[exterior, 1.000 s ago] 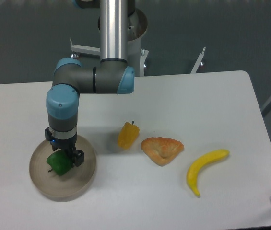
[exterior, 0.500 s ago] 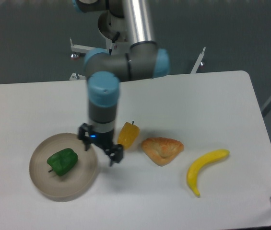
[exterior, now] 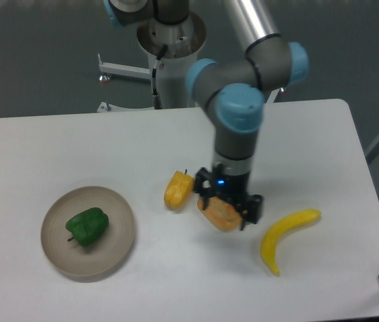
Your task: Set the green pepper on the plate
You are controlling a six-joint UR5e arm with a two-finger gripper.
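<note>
Green pepper [exterior: 87,226] lies on the plate [exterior: 119,251], lower left of frame, just left of plate centre, nothing touching it. Tool [exterior: 229,209] is well apart from both, mid-frame right of centre, high over the pastry [exterior: 220,215] on the white worktop [exterior: 55,147]. Its fingers stand spread w/ nothing held; the pastry shows between & below them, no contact. Yellow-orange pepper [exterior: 178,190] sits just left of tool; banana [exterior: 284,236] to lower right.
</note>
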